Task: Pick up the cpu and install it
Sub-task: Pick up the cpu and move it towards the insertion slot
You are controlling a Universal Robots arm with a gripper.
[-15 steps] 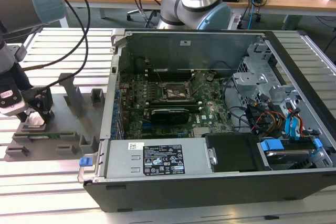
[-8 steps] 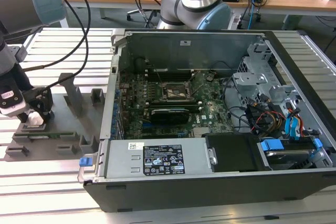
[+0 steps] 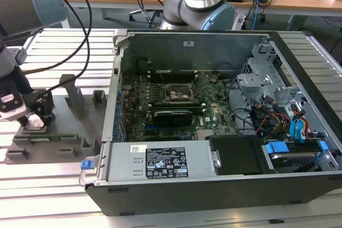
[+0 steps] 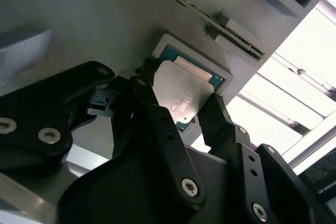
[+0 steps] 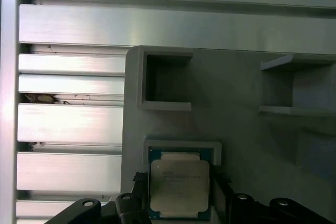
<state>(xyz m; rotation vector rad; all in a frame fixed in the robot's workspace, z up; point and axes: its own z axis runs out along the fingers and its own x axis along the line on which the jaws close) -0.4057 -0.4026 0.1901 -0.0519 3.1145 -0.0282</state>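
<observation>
In the second wrist view, the presumably light, stiff, fragile cpu (image 4: 181,85) is being straddled at its edges by the gripper's (image 4: 180,93) open jaws.

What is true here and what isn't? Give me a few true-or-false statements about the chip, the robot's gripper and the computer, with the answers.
1. The chip lies in a grey holder outside the computer case. True.
2. The computer case is open, with its circuit board showing. True.
3. The chip sits on the circuit board inside the case. False: it lies in the grey holder, to the exterior view's left of the case.
4. The gripper is reaching into the computer case. False: it is down at the chip in the grey holder.
</observation>
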